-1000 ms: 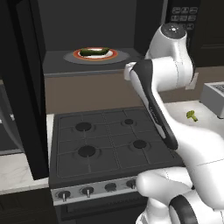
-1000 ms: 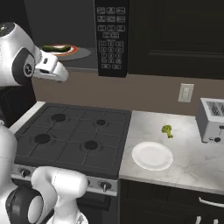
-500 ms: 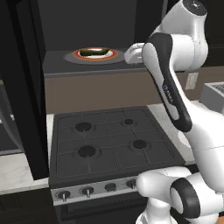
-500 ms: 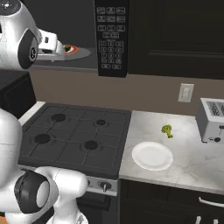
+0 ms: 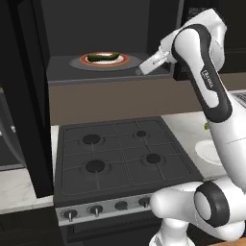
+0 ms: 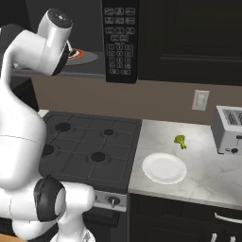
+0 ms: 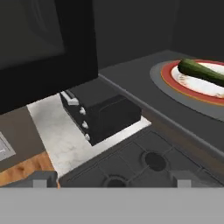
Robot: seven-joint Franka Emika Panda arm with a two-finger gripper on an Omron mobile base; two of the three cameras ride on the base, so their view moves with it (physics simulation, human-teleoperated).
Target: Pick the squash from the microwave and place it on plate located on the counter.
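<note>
1. Arm: white Franka w/ dark joints, rises from lower right of left base view, elbow bent high, forearm reaching left & slightly down toward microwave (image 5: 110, 62) opening.
2. Gripper (image 5: 144, 67) sits at right edge of cavity mouth, short of the turntable (image 5: 77, 62); jaws spread wide apart, nothing btwn them. In hand view the two light grey tips sit far apart at the bottom.
3. Squash (image 5: 103, 56): dark green, elongated, glossy, lying flat on an orange-red-rimmed white dish (image 5: 122, 59) on the round grey turntable, inside microwave. Well apart from gripper.
4. Hand view: squash (image 7: 202, 73) at upper right, lying across the dish.
5. Microwave: black body, matte grey cavity, keypad panel (image 6: 119, 40) of pale buttons.
6. Plate (image 6: 164, 168): plain white, round, shallow, on whitish marbled counter (image 6: 203, 175), just right of dark grey gas stovetop (image 6: 90, 149).
7. Broccoli floret (image 6: 180, 140) near plate, not touching; metal toaster (image 6: 229, 130) far right.
</note>
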